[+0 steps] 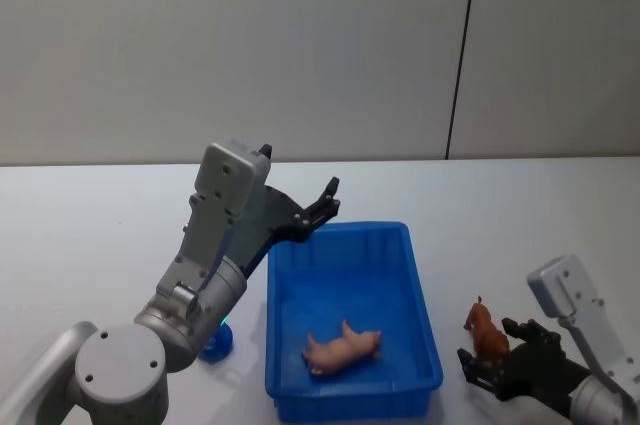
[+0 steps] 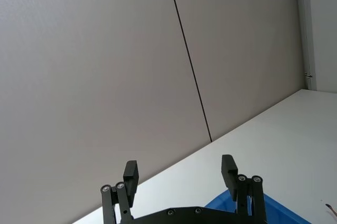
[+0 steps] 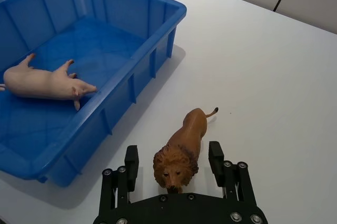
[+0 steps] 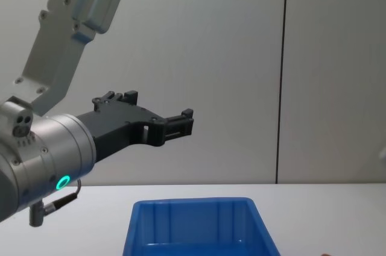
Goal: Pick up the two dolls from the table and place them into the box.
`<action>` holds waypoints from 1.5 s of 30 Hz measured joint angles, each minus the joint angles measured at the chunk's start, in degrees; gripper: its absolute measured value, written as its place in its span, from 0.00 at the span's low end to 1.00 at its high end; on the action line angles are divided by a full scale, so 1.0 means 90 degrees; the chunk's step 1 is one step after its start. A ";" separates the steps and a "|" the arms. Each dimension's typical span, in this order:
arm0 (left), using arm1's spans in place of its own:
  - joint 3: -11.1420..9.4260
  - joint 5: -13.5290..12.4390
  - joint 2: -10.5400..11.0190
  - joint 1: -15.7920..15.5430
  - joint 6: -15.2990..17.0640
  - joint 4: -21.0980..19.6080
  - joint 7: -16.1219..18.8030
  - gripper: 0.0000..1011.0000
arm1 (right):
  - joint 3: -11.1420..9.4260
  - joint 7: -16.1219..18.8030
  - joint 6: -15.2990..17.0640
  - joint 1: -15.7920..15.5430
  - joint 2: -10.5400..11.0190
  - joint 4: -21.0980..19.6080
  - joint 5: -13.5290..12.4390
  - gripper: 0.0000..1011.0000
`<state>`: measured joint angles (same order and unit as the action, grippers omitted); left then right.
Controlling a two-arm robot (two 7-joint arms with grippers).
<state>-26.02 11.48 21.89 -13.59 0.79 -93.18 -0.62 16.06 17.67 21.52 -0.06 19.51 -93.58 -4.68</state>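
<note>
A pale pink pig doll (image 1: 343, 348) (image 3: 45, 83) lies on its side inside the blue box (image 1: 420, 275) (image 3: 158, 8), near its front. A brown lion doll (image 1: 484, 331) (image 3: 184, 145) stands on the white table (image 1: 100, 225) just right of the box. My right gripper (image 1: 492, 349) (image 3: 174, 159) is low at the table and open, with one finger on each side of the lion's head and small gaps between. My left gripper (image 1: 325, 203) (image 2: 179, 174) (image 4: 181, 120) hangs open and empty in the air above the box's far left corner.
A small blue object (image 1: 215, 345) sits on the table left of the box, partly hidden by my left arm. A grey wall with a dark vertical seam (image 1: 460, 55) stands behind the table. Bare tabletop (image 3: 274, 76) lies right of the lion.
</note>
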 joint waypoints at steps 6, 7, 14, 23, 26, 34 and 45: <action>0.0000 0.0000 0.0000 0.0000 0.0000 0.0000 0.0000 0.99 | 0.0038 -0.0049 -0.0013 0.0068 -0.0082 0.0102 0.0061 0.65; 0.0000 0.0000 0.0000 0.0000 0.0000 0.0000 0.0000 0.99 | 0.0042 -0.0055 -0.0015 0.0075 -0.0090 0.0114 0.0069 0.63; 0.0000 0.0000 0.0000 0.0000 0.0000 0.0000 0.0000 0.99 | 0.0065 -0.0080 -0.0027 0.0115 -0.0138 0.0168 0.0104 0.44; 0.0000 0.0000 0.0000 0.0000 0.0000 0.0000 0.0000 0.99 | 0.0023 -0.0193 -0.0156 0.0083 -0.0099 0.0081 0.0069 0.43; 0.0000 0.0000 0.0000 0.0000 0.0000 0.0000 0.0000 0.99 | 0.0002 -0.0245 -0.0229 0.0072 -0.0082 0.0019 0.0052 0.43; 0.0000 0.0000 0.0000 0.0000 0.0000 0.0000 0.0000 0.99 | -0.0069 -0.0354 -0.0523 0.0061 -0.0038 -0.0232 0.0011 0.43; 0.0000 0.0000 0.0000 0.0000 0.0000 0.0000 0.0000 0.99 | -0.0112 0.0017 -0.0835 0.0261 -0.0067 -0.0575 -0.0118 0.43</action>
<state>-26.02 11.48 21.89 -13.58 0.79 -93.17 -0.62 15.05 17.82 14.00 2.29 18.90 -98.76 -5.74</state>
